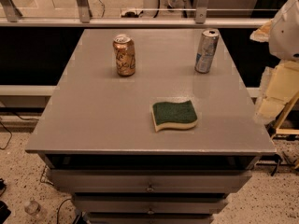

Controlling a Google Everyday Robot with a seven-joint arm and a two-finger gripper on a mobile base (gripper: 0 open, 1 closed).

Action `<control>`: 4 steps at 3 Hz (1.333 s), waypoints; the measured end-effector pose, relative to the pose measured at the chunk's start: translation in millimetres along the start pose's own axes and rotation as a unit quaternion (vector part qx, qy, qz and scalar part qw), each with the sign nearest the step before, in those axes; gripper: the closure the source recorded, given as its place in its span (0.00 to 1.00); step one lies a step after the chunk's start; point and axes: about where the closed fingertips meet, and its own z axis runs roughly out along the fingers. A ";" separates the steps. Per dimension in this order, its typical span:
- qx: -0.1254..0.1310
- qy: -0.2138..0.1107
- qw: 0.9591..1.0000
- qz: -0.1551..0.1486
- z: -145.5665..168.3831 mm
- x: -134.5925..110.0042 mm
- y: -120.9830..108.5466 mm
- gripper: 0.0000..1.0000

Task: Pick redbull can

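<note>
The redbull can [206, 51] is a tall slim silver can with blue patches and a silver top. It stands upright at the far right of the grey table top [117, 115]. My gripper [274, 93] shows as cream-coloured parts at the right edge of the camera view, beyond the table's right side, below the white arm housing [286, 27]. It is to the right of the can and nearer to me, apart from it, and holds nothing that I can see.
A shorter, wider copper-orange can [124, 55] stands at the far left-centre. A green and yellow sponge [174, 115] lies in the near middle. Drawers [149, 181] sit under the table top. A glass railing [140, 13] runs behind the table.
</note>
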 end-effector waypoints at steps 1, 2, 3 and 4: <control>0.000 0.000 1.000 0.000 0.0 0.0 0.0 0.00; 0.023 -0.035 0.999 0.009 6.0 -1.8 -15.8 0.00; 0.060 -0.107 0.992 0.024 19.4 -5.2 -43.2 0.00; 0.097 -0.177 0.979 0.040 29.8 -10.7 -70.8 0.00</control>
